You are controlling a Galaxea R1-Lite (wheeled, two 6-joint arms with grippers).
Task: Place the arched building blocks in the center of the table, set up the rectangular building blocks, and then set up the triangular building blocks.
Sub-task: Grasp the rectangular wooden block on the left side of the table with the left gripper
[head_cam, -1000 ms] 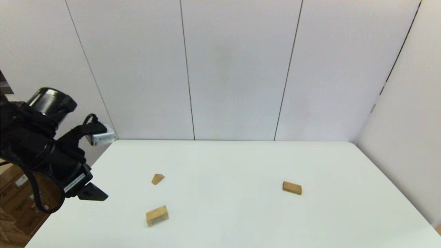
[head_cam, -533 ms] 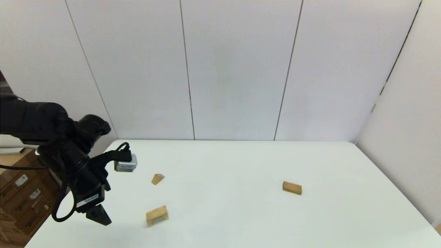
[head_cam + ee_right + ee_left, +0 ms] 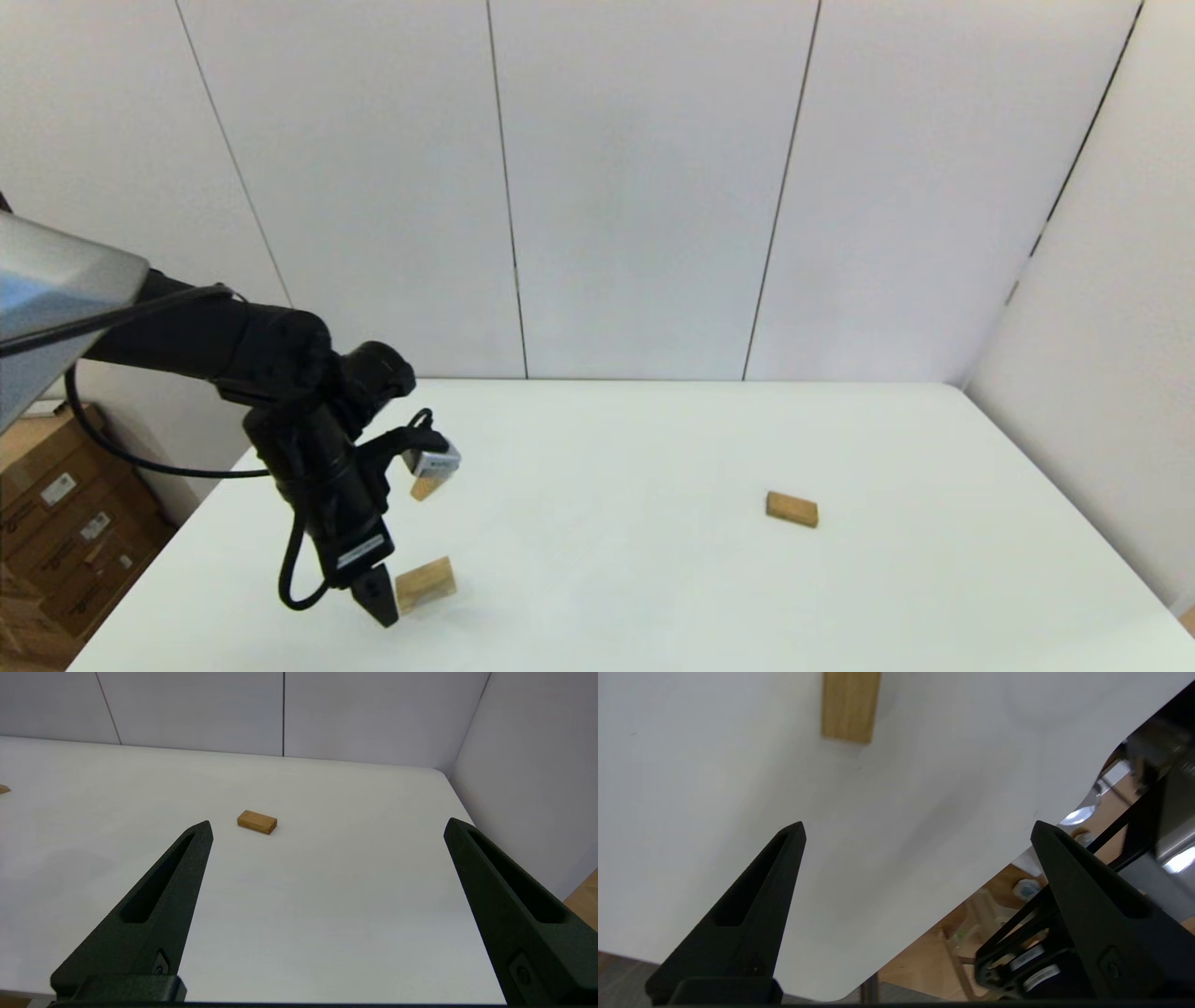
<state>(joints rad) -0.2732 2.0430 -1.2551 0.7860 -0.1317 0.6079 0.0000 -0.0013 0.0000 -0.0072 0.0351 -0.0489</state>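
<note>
One arched block, lying lower left on the table, is flanked just beside it by the open, empty left hand, its long axis tilted up rightward.

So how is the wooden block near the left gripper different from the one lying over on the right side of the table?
The arched block looks thicker and chunkier; the rectangular block is a thinner flat slab. The arched block sits at the near left of the table, right beside the left gripper with its open fingers; the rectangular block lies alone at the right, with no gripper close. Both are tan wood resting on the table.
</note>
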